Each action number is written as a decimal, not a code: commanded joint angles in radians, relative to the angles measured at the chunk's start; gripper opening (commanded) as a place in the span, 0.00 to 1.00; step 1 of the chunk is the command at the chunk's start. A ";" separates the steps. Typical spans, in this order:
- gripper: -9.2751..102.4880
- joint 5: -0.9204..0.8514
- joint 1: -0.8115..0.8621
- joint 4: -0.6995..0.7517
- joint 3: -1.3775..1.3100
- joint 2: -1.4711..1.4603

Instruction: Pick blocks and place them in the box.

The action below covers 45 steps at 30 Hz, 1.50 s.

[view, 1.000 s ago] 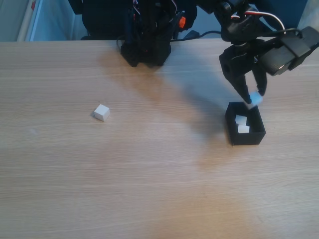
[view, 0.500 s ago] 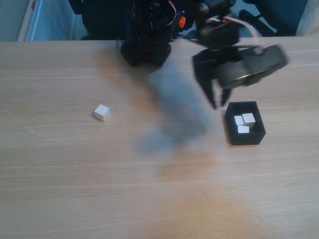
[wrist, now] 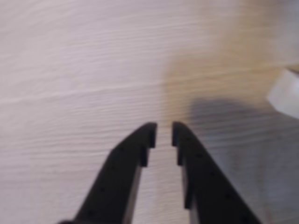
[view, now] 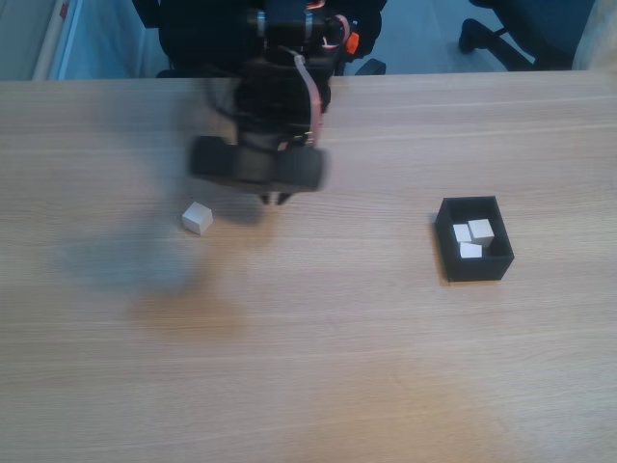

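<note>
One white block lies on the wooden table at the left of the fixed view; in the wrist view it is a blurred white shape at the right edge. The black box sits at the right with three white blocks inside. My gripper is motion-blurred over the table middle, a short way right of the loose block and above it. In the wrist view the gripper is open by a narrow gap with nothing between its black fingers.
The arm's black base stands at the table's far edge, with a dark chair base behind the table at the top right. Bare wood runs along the table's front.
The gripper let a block go into the box, which now holds three. The arm then swung fast from the box at the right to near the loose block at the left.
</note>
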 commanded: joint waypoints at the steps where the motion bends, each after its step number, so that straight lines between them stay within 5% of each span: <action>1: 0.08 0.014 0.107 -0.003 -0.008 -0.005; 17: 0.10 -0.091 0.371 -0.061 -0.028 -0.140; 23: 0.27 -0.094 0.382 -0.115 -0.035 -0.163; 45: 0.27 -0.173 0.453 -0.222 -0.011 -0.264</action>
